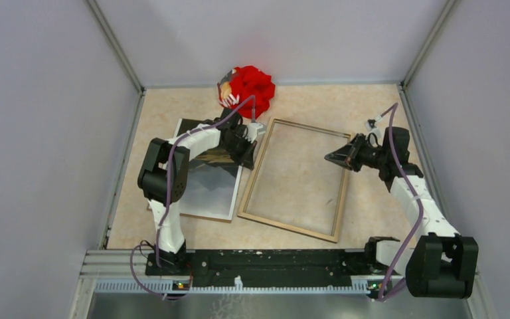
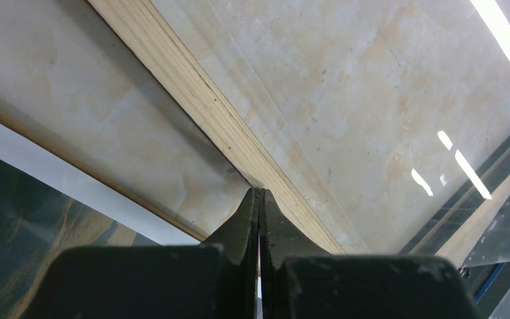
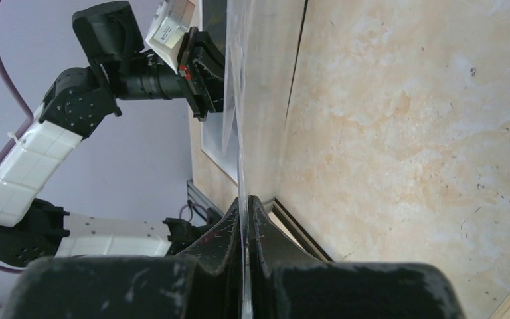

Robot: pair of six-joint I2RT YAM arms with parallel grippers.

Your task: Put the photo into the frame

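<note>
Our left hand and right hand pinch a clear pane over the frame; the photo lies slightly askew, leftward

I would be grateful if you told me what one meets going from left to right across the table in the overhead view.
photo → frame → right arm's white forearm
</note>
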